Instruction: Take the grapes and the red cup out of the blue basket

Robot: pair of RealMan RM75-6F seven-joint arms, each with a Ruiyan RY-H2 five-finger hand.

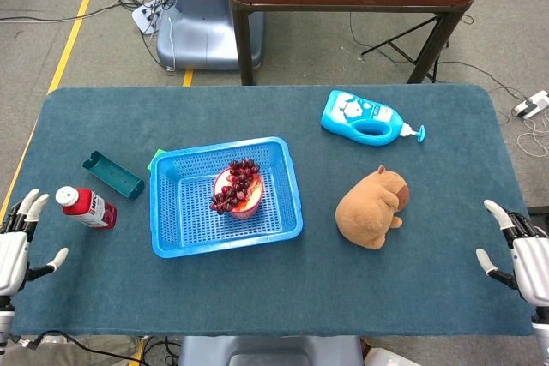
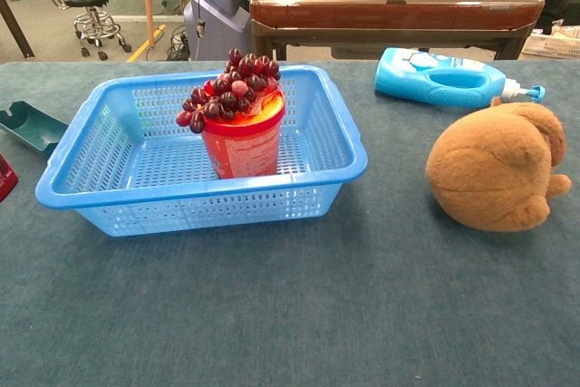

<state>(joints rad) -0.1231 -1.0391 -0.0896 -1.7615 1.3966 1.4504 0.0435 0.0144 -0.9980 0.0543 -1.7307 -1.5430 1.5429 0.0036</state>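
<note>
At the table's 8 o'clock edge the left hand [image 1: 19, 246] hangs with its fingers [image 1: 28, 204] spread apart, holding nothing and touching nothing; the thumb juts out toward 3 o'clock. Only the head view shows it, partly cut off by the picture's border. Just beside it, at its 1 o'clock, a red bottle with a white cap [image 1: 84, 207] stands upright, and further toward 1 o'clock lies a teal tray [image 1: 112, 174].

The blue basket [image 1: 176, 237] sits left of the table's centre. Inside it the red cup [image 2: 241, 145] stands upright, toward the basket's right half, and the grapes [image 2: 230, 88] rest on top of the cup, spilling over its rim at 9 o'clock.

At the basket's 3 o'clock lies a brown plush animal [image 1: 372, 207], and at 12 o'clock from that a blue pump bottle [image 1: 367, 117] lies flat.

At the table's 4 o'clock edge the right hand [image 1: 521, 255] hovers empty, fingers [image 1: 497, 214] apart, thumb pointing toward 9 o'clock.
</note>
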